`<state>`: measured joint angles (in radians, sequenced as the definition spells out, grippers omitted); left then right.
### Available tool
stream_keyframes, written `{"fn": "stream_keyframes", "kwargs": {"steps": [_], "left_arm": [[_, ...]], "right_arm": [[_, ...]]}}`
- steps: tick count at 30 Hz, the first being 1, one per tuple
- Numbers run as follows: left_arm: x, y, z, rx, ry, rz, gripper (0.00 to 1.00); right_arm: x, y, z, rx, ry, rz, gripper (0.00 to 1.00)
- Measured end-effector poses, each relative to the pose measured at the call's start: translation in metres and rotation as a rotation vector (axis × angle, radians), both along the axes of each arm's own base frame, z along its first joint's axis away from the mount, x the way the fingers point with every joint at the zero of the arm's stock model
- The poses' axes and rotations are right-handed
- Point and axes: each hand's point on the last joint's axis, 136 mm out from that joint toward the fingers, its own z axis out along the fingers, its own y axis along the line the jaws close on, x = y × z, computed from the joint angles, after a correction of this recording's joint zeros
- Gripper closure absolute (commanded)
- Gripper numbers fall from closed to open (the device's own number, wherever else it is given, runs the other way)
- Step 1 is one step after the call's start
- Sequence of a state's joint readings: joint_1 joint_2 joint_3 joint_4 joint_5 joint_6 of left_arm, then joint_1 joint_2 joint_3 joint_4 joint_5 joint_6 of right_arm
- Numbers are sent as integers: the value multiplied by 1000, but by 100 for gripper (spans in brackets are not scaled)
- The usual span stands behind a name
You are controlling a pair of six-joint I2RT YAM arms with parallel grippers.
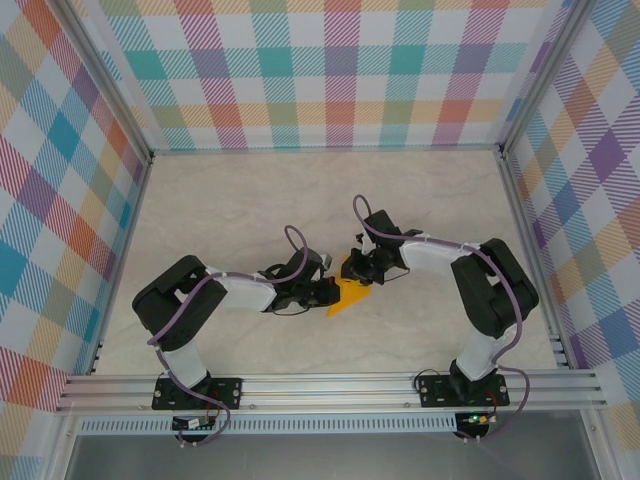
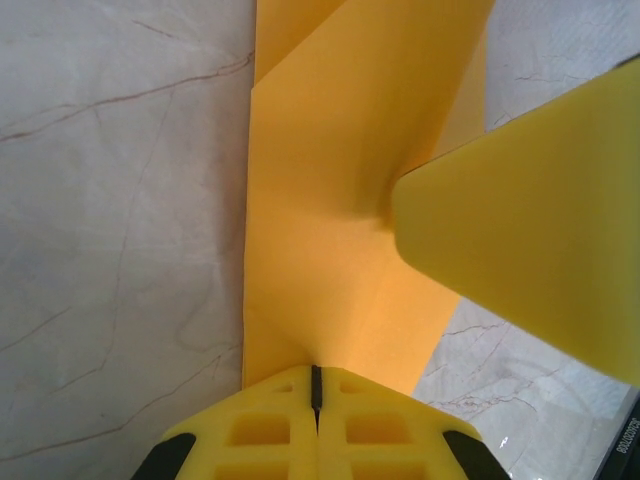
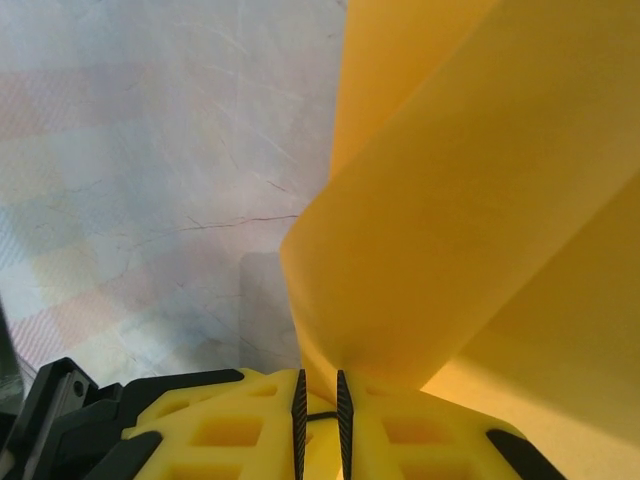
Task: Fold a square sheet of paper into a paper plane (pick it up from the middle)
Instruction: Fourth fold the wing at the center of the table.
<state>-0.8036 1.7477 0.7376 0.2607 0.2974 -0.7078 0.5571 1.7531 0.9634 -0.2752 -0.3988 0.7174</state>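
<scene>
My L pincer [image 2: 316, 390] pinches the paper sheet [image 2: 320, 200] by its edge & R pincer is still closing on it. It's thin, floppy, prob tears easy; I'd hold near a crease.

Both arms are bending at the elbow and reaching inward, the left arm [image 1: 235, 290] and right arm [image 1: 440, 255] meeting wrist to wrist. The left gripper [image 2: 316, 385] is pinching the paper [image 2: 320, 200] with jaws pressed together. The right gripper [image 3: 320, 390] is still closing on it, a thin gap showing.

There was one orange-yellow sheet of paper [image 1: 352, 297], one pale table [image 1: 250, 200], and two grippers, namely the left gripper [image 2: 316, 385] and the right gripper [image 3: 320, 390].
</scene>
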Motion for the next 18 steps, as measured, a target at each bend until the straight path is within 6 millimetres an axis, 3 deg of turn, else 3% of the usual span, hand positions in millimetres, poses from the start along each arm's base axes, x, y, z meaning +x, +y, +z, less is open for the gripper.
{"fn": "stream_keyframes", "kwargs": {"steps": [18], "left_arm": [[0, 0, 0, 12, -3, -14, 100]], "right_arm": [[5, -15, -17, -99, 0, -48, 84]]}}
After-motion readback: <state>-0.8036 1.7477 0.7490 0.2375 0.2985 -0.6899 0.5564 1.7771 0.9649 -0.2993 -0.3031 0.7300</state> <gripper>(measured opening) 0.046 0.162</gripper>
